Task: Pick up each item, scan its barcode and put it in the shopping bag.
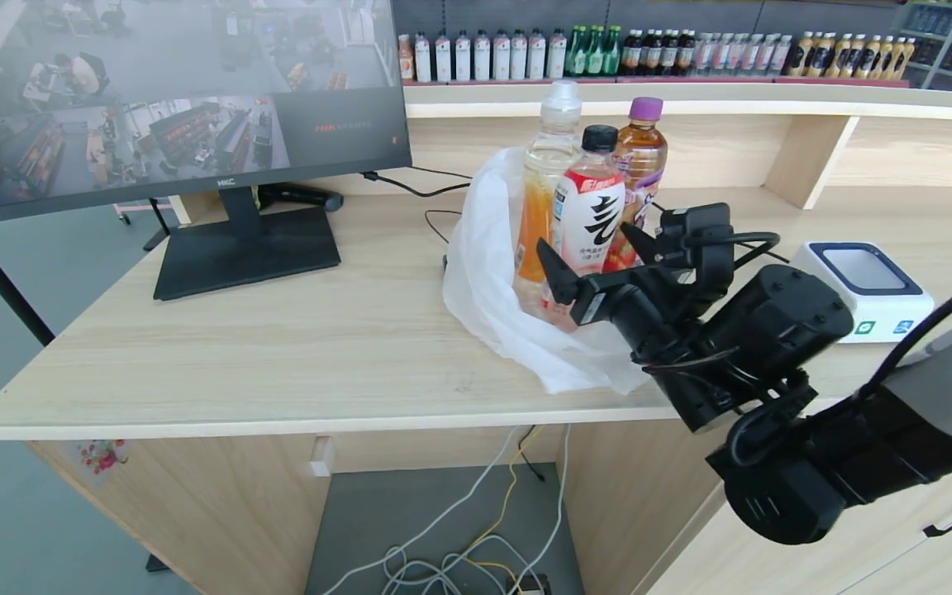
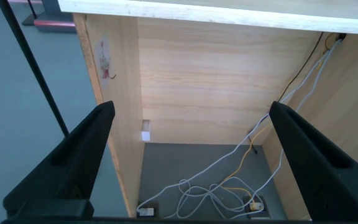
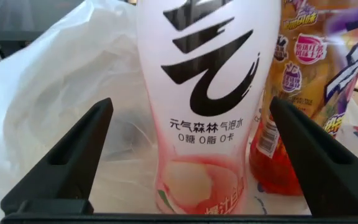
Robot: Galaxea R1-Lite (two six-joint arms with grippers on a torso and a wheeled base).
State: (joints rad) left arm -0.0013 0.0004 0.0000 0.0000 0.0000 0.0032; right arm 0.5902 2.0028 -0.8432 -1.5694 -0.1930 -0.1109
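Pink bottle [image 3: 201, 106] upright in bag [image 3: 48, 99], between spread right fingers [image 3: 73, 162], untouched.

You have a monitor [image 1: 170, 91] showing camera feeds at the left of the pale wooden counter [image 1: 278, 347], standing on a flat black base [image 1: 249, 252], with a black cable [image 1: 418, 194] trailing over the top beside it. Under the counter you'll see loose white and yellow cables [image 1: 459, 549] tangled on the floor and a small sticker [image 1: 100, 454] on the side panel. A row of bottles [image 1: 649, 51] lines the back shelf.
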